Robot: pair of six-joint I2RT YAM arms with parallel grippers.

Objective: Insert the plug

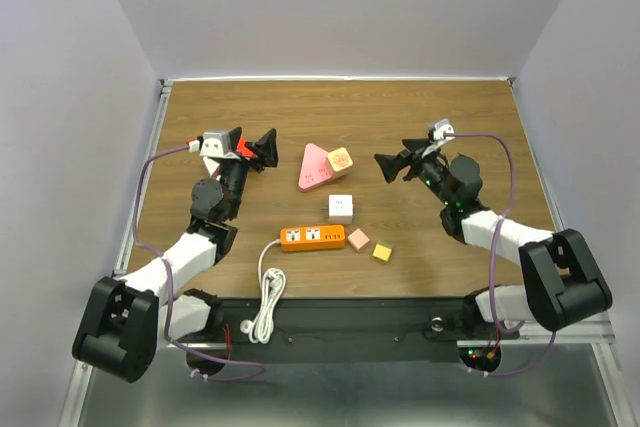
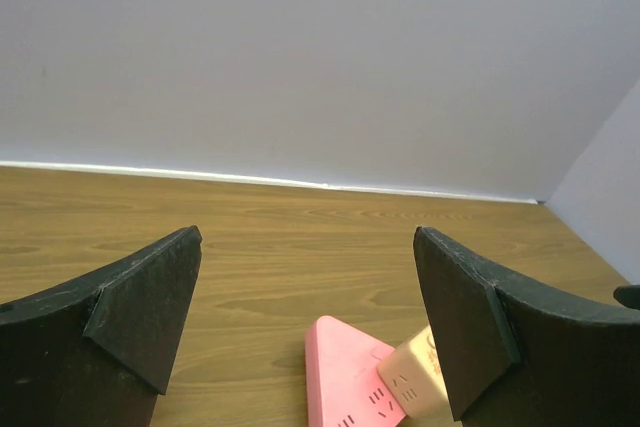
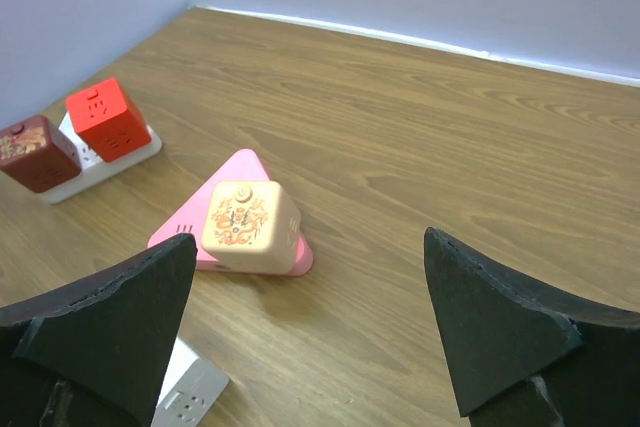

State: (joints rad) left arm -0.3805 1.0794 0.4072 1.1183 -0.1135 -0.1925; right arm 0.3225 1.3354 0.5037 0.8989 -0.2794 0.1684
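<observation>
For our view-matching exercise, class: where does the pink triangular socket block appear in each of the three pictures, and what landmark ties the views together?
Top external: the pink triangular socket block lies mid-table, slightly left of centre.
Left wrist: at the bottom edge, right of centre.
Right wrist: left of centre.
Shared landmark: the cream cube sitting on the block, seen in all three.

This looks like a robotics lab test cell. A wooden table (image 1: 420,117) is boxed in by plain pale walls (image 1: 340,7), edged with a metal rail (image 1: 553,197). Purple cables (image 1: 475,135) trail across it.
</observation>
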